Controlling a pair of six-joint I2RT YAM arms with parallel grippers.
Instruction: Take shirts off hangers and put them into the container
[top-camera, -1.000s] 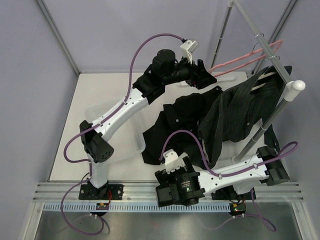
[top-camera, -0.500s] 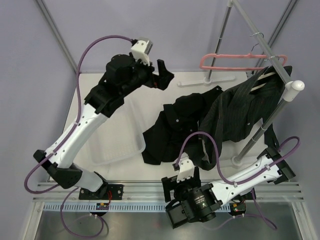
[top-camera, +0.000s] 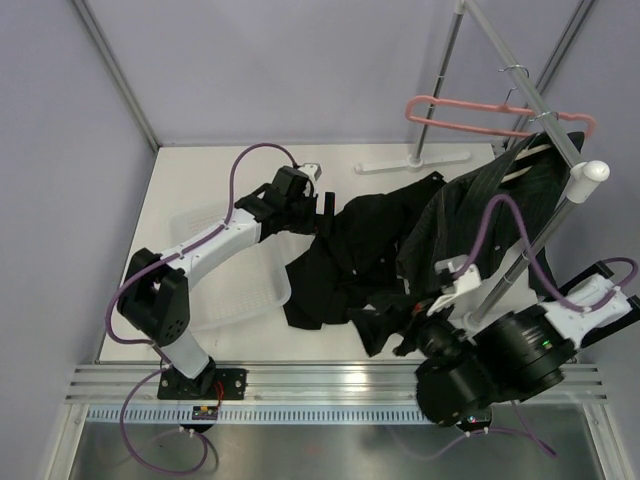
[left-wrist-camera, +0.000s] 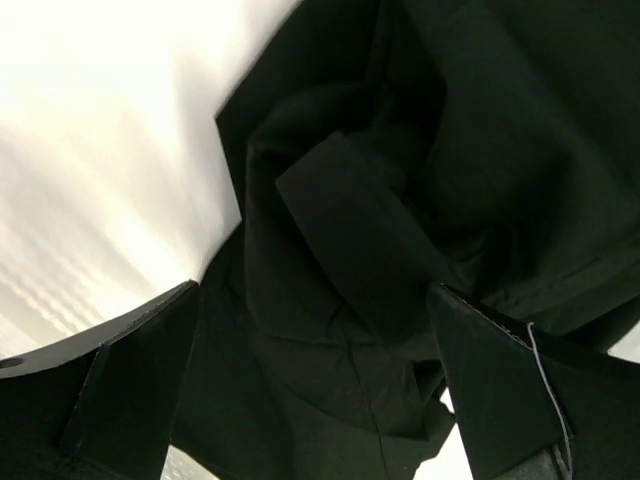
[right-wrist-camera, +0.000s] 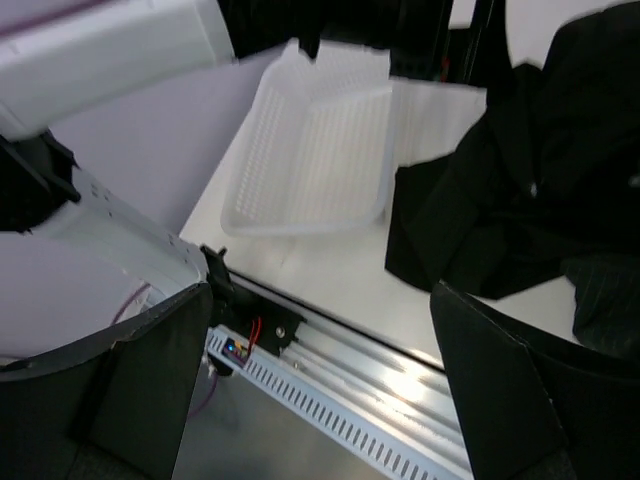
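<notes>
**Straddling the black shirt just beside the container**

Hovering low over the heap, the left gripper (left-wrist-camera: 312, 290) has its jaws spread wide. Folds of the black shirt (top-camera: 350, 255) fill the gap beneath them, and nothing is clamped. Whether the fingertips already press into the cloth cannot be told from the wrist view.

The shirt is off its hanger and lies crumpled on the table (top-camera: 200, 180), immediately right of the container (top-camera: 245, 290). Its near-left edge reaches the container's right rim, touching or all but touching. The heap's long axis runs diagonally, from the container's near right corner away towards the far right. The left gripper sits over the far-left part of that line, just past the container's far right corner. That makes it clearly the nearer arm, with the cloth straight below it and the container back towards its own base.

The right gripper (right-wrist-camera: 320, 290) is also wide open and empty. It sits beyond the heap on the side away from the container, facing back across the shirt.

Further right of the container, the pinstriped shirt (top-camera: 480, 220) hangs on the cream hanger (top-camera: 522, 163) from the rack pole (top-camera: 520, 260). The pink hanger (top-camera: 480, 105) is bare.

The likely next move is a straight pinch down, then a short drag or lift leftwards over the rim. The trailing end on the far right will probably need a second gather.
</notes>
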